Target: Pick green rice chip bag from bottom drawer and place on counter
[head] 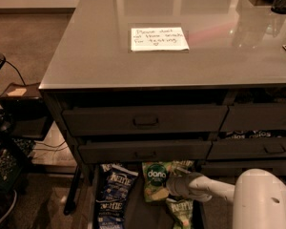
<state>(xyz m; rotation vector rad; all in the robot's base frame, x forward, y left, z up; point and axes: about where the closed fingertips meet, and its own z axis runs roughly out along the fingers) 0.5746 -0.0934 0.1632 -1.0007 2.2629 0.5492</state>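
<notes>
Camera view: my gripper (173, 185) sits at three o'clock of the green rice chip bag (157, 180). I cannot tell its grasp. The bag lies in the bottom drawer (139, 216), and the counter (86, 56) step is undone.

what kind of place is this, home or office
Likely an office or lab snack station: a handwritten note on the grey counter, and a bottom drawer stocked with Kettle bags and a green rice chip bag. The end effector is down at that green bag.
</notes>
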